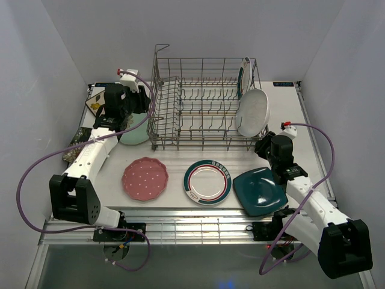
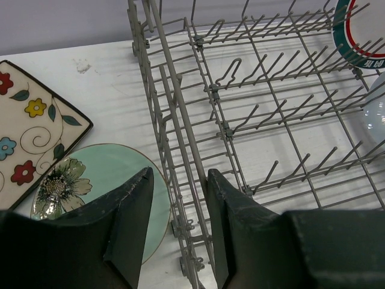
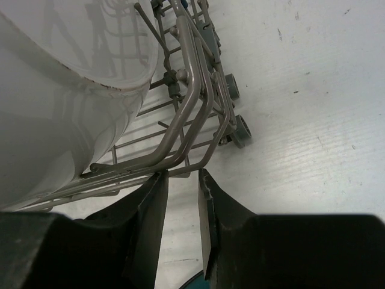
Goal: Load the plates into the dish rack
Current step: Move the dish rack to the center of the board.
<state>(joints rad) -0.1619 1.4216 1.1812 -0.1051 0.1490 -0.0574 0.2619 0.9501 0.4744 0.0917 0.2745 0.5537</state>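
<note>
The grey wire dish rack (image 1: 201,102) stands at the back centre. A white oval plate (image 1: 252,112) and a teal-and-red-rimmed plate (image 1: 243,75) stand in its right end. A pink dotted plate (image 1: 145,178), a second teal-and-red-rimmed plate (image 1: 207,182) and a dark teal square plate (image 1: 260,191) lie in front. My left gripper (image 2: 178,174) is open, with the rack's left wall (image 2: 180,120) between its fingers, above the mint plate (image 2: 114,180). My right gripper (image 3: 182,176) is open and empty at the rack's front right corner rail (image 3: 180,129), below the white plate (image 3: 66,102).
A cream floral square plate (image 2: 30,126) lies left of the mint plate. A dark floral square plate (image 1: 77,139) shows partly under the left arm. White enclosure walls stand on three sides. Purple cables loop beside both arms.
</note>
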